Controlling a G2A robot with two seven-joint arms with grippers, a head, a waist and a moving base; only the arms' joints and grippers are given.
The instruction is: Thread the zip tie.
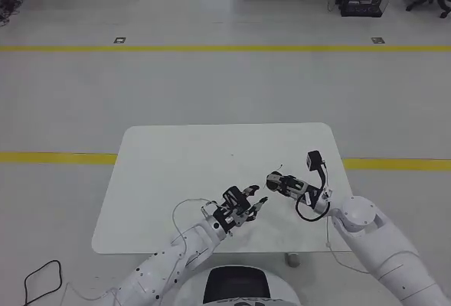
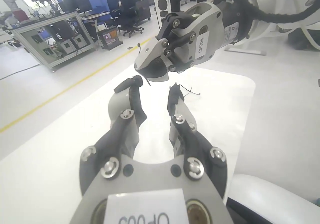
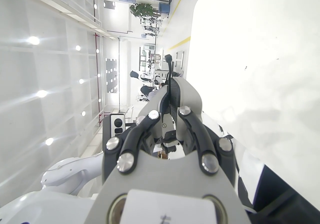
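The white worktop (image 1: 210,153) is seen beneath both arms, which are held above its near part. The right claw (image 3: 170,86) is pressed together on the zip tie (image 3: 169,66). This thin black strip is pinched flat between the pads, with one short end standing out beyond the tips and another stub showing on the opposite side. The left claw (image 2: 153,86) is spread, with nothing seen between its fingers. It is placed just in front of and slightly below the right claw's tips, close to them but not touching. Loose threads are seen trailing from the taped fingertips (image 2: 175,92) of the left claw. The strip is judged slender and springy, so a slightly offset closing of the left claw could push the free end aside or bend it. A pull across the right claw's grip could drag the strip out. The frayed threads could also snag it.
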